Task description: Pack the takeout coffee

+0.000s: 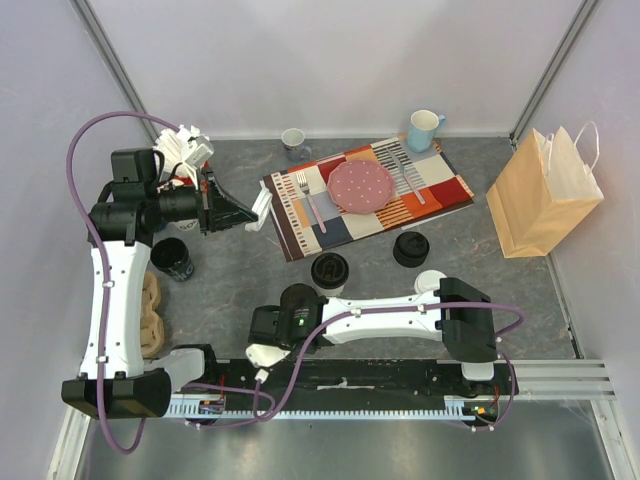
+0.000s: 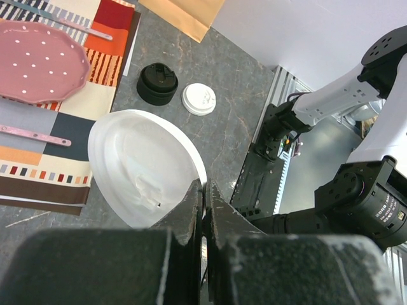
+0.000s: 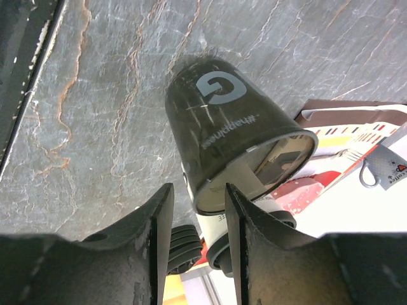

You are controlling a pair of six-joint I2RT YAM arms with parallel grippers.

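A lidless black paper cup (image 3: 222, 127) stands on the table (image 3: 82, 114), and my right gripper (image 3: 198, 190) is open with its fingers either side of the cup's rim. In the top view that cup (image 1: 298, 298) is at the tip of my right gripper (image 1: 290, 308). Right behind it is the cream-white cup with a black lid (image 1: 329, 270), also in the right wrist view (image 3: 245, 225). My left gripper (image 1: 256, 210) is raised over the table's left, shut on the rim of a white lid (image 2: 140, 162) at its fingertips (image 2: 205, 185).
A tan paper bag (image 1: 545, 195) stands at the right. On the placemat (image 1: 440, 190) sit a pink plate (image 1: 361, 186), a fork and a knife. Black lids (image 1: 410, 248) and a white lid (image 1: 430, 280) lie nearby. Another dark cup (image 1: 175, 258) and a cardboard carrier (image 1: 150, 310) are left. Two mugs (image 1: 424, 130) stand at the back.
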